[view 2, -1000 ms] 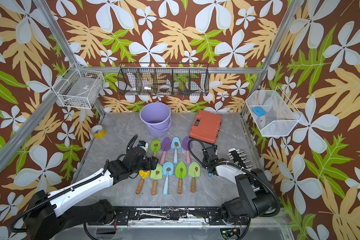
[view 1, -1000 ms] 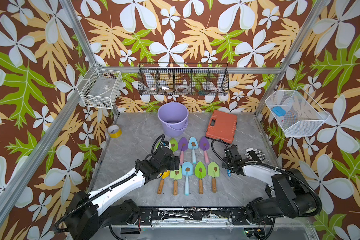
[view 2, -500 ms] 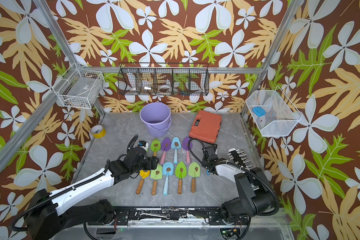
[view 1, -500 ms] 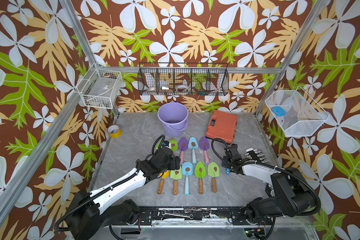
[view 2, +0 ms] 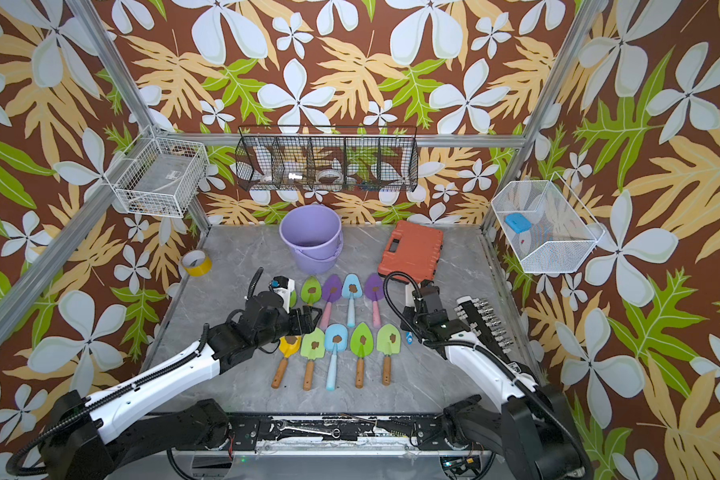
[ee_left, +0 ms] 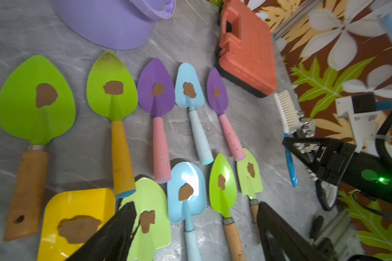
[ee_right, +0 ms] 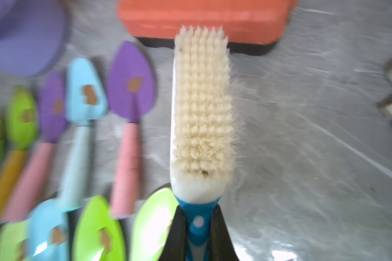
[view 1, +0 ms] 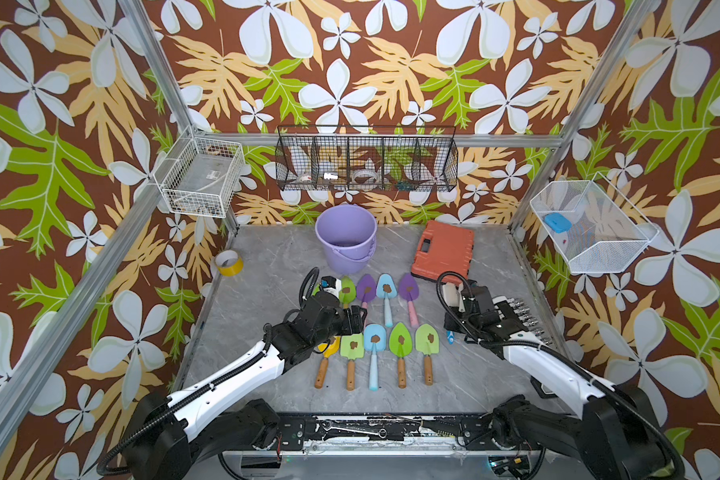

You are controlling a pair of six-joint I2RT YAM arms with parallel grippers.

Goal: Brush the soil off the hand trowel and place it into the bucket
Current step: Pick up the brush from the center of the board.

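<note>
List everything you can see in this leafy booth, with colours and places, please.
trowels: ten; green, purple, blue, yellow; two rows mid-table
soil: ten blobs; brown; one on each blade
bucket: one; lavender; upright behind the trowels
case: one; orange; right of bucket
tape roll: one; yellow; table's left edge
brush: one; white bristles, blue handle; in right gripper
socket rack: one; black and metal; beside right arm
wire baskets: three; two white, one black; on walls
wrench: one; silver; front rail
table: one; grey marble
left gripper: black; open above front row
right gripper: black; shut on brush
</note>
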